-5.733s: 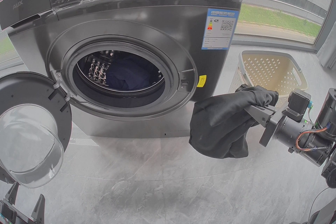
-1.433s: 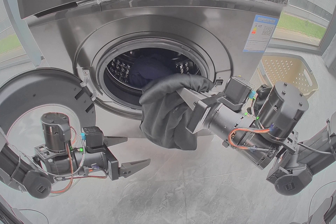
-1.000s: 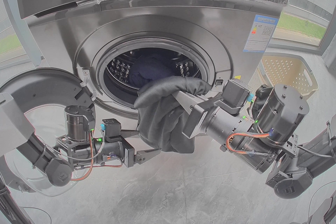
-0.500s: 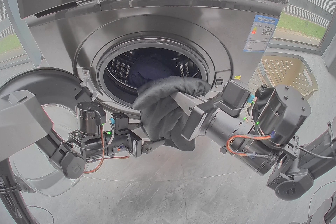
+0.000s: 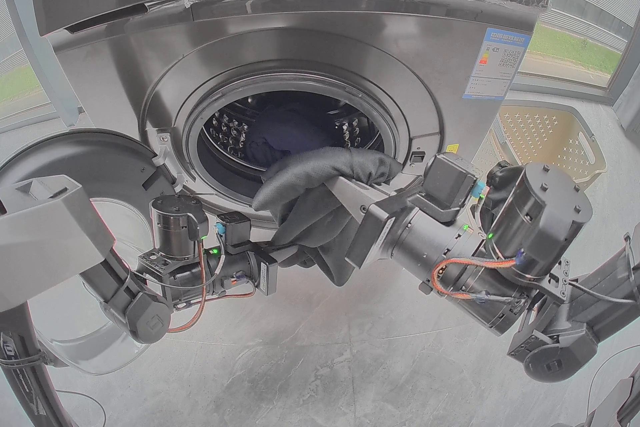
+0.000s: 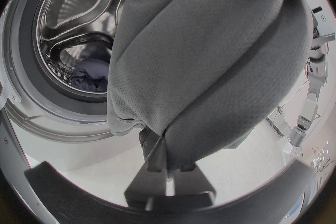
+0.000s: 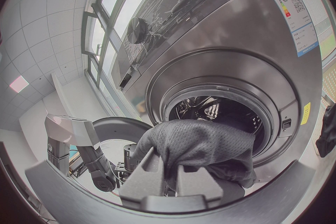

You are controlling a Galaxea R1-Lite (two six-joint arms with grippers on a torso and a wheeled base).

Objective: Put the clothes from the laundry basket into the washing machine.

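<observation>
Leftmost, the washing machine door (image 5: 73, 181) hangs open. Next, the left gripper (image 5: 288, 251) has its jaws pressed together on the lower hem of the dark garment (image 5: 313, 208), which drapes before the drum opening (image 5: 227, 161), not yet inside. The right gripper (image 5: 341, 187), jaws pinching the garment's upper fold, holds it about level with the opening's lower rim. Far right stands the laundry basket (image 5: 533, 135). To load cleanly, both arms should probably carry the cloth past the rim together, hem lifted first, releasing deep inside beside the navy item (image 5: 280, 131).
</observation>
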